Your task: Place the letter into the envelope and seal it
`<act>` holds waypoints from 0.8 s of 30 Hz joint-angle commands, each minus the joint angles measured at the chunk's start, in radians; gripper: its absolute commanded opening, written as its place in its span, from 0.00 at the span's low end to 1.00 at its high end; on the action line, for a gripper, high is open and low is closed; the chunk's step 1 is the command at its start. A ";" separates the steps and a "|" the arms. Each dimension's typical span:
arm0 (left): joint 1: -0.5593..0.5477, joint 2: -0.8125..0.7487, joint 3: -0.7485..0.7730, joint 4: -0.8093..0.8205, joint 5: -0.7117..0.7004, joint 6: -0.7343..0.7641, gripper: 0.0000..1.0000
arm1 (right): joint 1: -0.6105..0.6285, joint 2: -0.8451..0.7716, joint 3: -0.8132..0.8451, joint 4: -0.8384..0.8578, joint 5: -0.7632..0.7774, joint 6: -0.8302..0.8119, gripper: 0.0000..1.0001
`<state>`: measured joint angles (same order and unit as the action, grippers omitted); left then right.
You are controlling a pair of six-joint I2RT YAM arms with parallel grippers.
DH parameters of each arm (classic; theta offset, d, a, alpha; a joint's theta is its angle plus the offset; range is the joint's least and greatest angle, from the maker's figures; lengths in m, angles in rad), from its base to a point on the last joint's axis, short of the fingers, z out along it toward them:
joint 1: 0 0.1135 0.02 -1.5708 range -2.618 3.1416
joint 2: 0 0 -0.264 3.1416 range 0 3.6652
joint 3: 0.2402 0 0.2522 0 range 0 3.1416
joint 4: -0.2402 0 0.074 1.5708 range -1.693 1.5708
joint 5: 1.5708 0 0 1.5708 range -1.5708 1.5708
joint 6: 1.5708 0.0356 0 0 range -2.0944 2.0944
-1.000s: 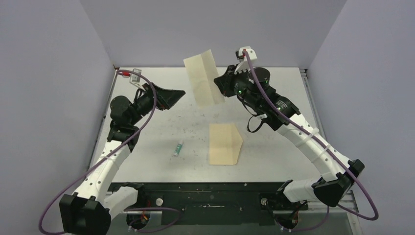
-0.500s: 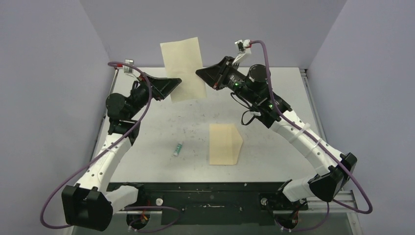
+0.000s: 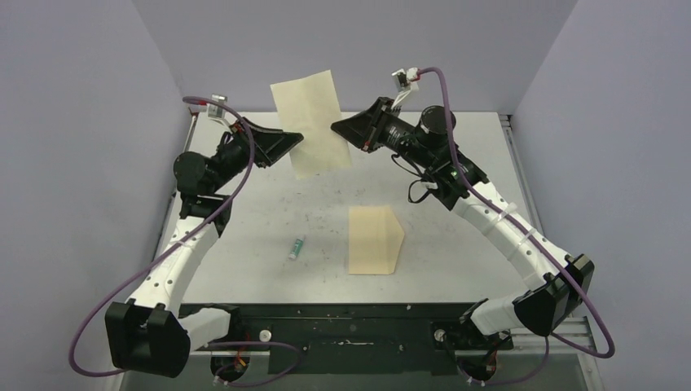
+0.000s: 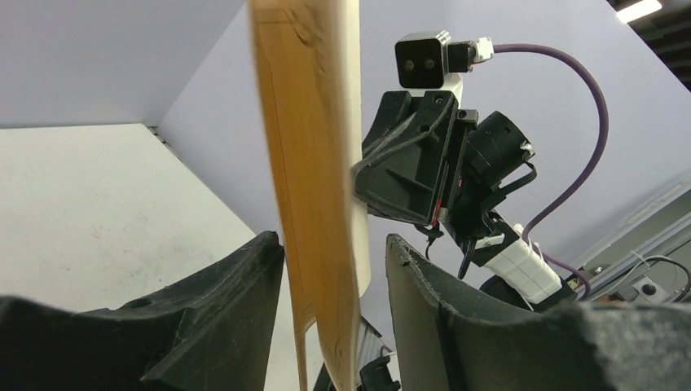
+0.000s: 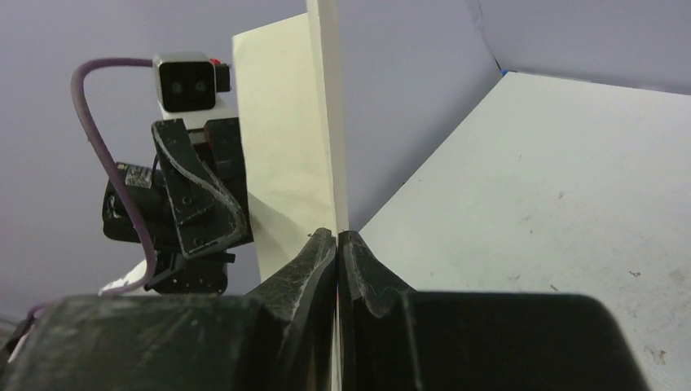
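The letter (image 3: 310, 122) hangs upright in the air above the far part of the table; its pale back faces the top camera. My right gripper (image 3: 338, 128) is shut on its right edge, and in the right wrist view the fingers (image 5: 336, 236) pinch the sheet (image 5: 281, 147) edge-on. My left gripper (image 3: 297, 140) is open at the letter's lower left edge. In the left wrist view the brownish sheet (image 4: 314, 163) passes between the spread jaws (image 4: 334, 244), with gaps on both sides. The pale tan envelope (image 3: 373, 240) lies on the table, flap partly raised.
A small green and white glue stick (image 3: 297, 247) lies on the table left of the envelope. The white table (image 3: 269, 204) is scuffed. Purple-grey walls stand close at the back and on both sides.
The right gripper has swung the letter left and turned it more square to the camera. The left gripper has risen to the letter's left edge, which now lies between its open jaws.
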<state>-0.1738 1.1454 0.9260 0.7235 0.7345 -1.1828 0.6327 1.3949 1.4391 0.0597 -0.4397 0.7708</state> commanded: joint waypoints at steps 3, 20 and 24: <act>0.005 0.027 0.075 0.011 0.036 0.018 0.48 | 0.008 -0.031 0.032 -0.018 -0.141 -0.141 0.05; -0.015 0.005 0.090 -0.359 -0.198 0.178 0.27 | 0.030 -0.009 0.017 -0.037 -0.092 -0.256 0.05; -0.015 -0.005 0.074 -0.358 -0.212 0.175 0.25 | 0.030 0.010 0.028 -0.034 -0.064 -0.254 0.05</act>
<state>-0.1871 1.1809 0.9714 0.4034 0.5884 -1.0489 0.6563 1.3968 1.4395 -0.0242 -0.5404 0.5388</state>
